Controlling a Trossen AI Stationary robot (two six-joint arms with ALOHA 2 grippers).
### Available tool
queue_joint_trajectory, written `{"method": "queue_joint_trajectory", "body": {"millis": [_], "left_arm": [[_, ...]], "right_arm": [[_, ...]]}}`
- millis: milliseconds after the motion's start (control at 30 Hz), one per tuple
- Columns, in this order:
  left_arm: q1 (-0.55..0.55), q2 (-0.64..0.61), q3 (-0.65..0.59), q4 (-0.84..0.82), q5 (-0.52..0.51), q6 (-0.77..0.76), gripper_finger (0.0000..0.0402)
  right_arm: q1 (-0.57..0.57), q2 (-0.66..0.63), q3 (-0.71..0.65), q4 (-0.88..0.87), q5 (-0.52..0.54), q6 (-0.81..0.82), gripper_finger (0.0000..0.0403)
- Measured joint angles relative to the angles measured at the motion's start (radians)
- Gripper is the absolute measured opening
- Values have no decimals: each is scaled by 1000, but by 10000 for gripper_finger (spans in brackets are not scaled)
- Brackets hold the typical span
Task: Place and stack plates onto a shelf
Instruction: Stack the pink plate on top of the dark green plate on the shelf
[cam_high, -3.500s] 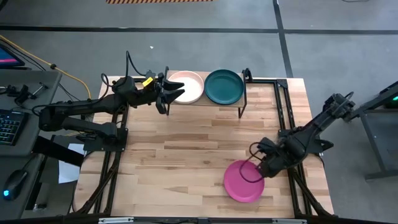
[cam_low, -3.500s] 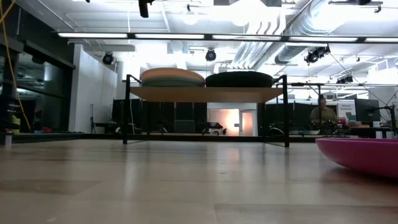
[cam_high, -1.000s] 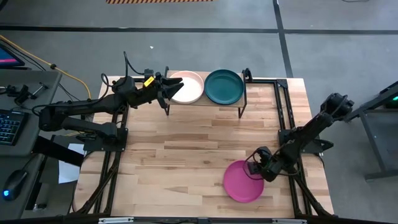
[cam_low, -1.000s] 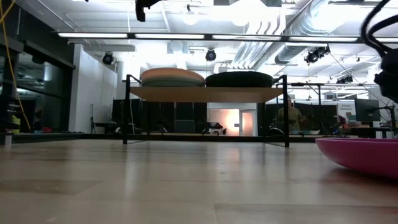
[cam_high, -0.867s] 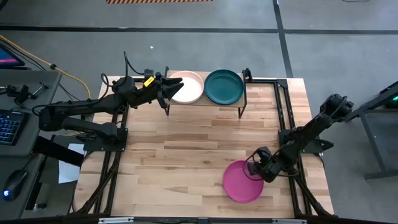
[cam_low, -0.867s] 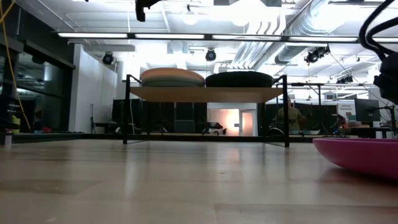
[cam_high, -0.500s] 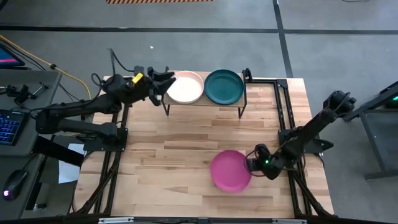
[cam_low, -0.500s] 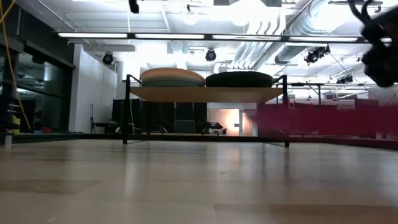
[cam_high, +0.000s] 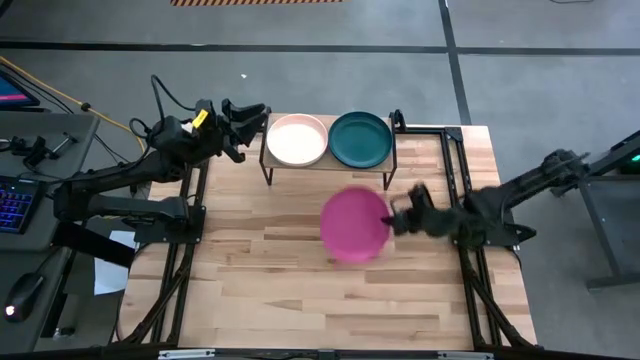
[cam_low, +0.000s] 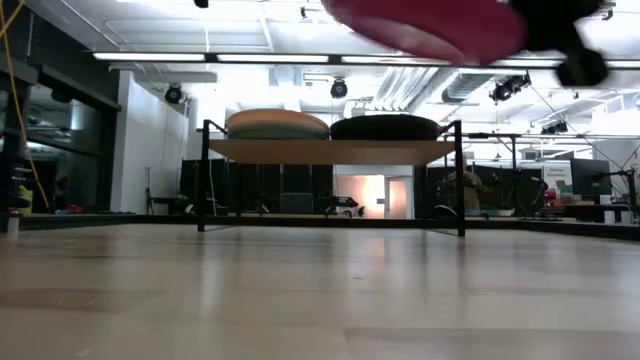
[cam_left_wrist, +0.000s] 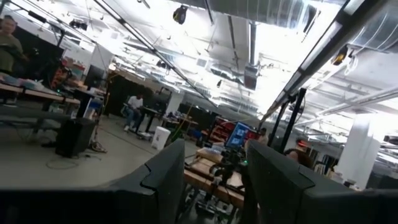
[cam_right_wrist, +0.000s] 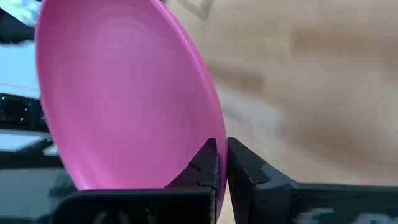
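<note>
Magenta, round and matte, the shallow plate (cam_high: 354, 224) I have in the right gripper (cam_high: 393, 222) hangs in the air over the middle of the pale wooden tabletop (cam_high: 250, 270), just in front of the shelf. From my right wrist camera I see its smooth inner face (cam_right_wrist: 124, 99) with faint concentric rings, and my two dark fingers (cam_right_wrist: 207, 163) pinched tight on its rim, one on each side. In the low view the plate (cam_low: 425, 25) shows as a blurred pink underside high above the table.

The small riser shelf with a light wood top and thin black legs (cam_high: 328, 165) stands at the far edge of the table. On it I see a white round plate (cam_high: 298, 140) on the left, topping a stack, and a dark teal round plate (cam_high: 360, 139) beside it on the right. From table height the left stack (cam_low: 277, 124) shows a peach-pink rim above a greenish one; the right one (cam_low: 384, 127) looks dark.

My left gripper (cam_high: 252, 113) sits just off the shelf's left end, raised, with its fingers (cam_left_wrist: 168, 171) spread apart and nothing between them.
</note>
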Motion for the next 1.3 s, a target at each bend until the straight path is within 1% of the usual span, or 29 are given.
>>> {"method": "queue_joint_trajectory", "body": {"millis": [167, 333, 500, 567, 633, 800, 1033, 1233, 1300], "left_arm": [[0, 1, 0, 4, 0, 1, 161], [0, 6, 0, 2, 0, 47, 161], [0, 5, 0, 3, 12, 44, 161], [-1, 5, 0, 3, 12, 45, 161], [0, 5, 0, 3, 12, 45, 161], [-1, 5, 0, 3, 12, 45, 161], [-1, 5, 0, 3, 13, 45, 161], [-1, 3, 0, 5, 13, 42, 161], [-1, 0, 0, 11, 14, 43, 161]], "right_arm": [[-204, 1, 188, -47, 0, -301, 0], [-419, 1, 324, -70, 4, -503, 0], [-643, 1, 361, -73, -12, -560, 0], [-722, 11, 361, -76, -46, -556, 0], [-785, 32, 361, -95, -104, -560, 0], [-891, 127, 360, -174, -216, -523, 0], [-994, 235, 359, -173, -327, -515, 0], [-1043, 264, 359, -181, -443, -518, 0], [-1043, 264, 359, -193, -454, -539, 0]]}}
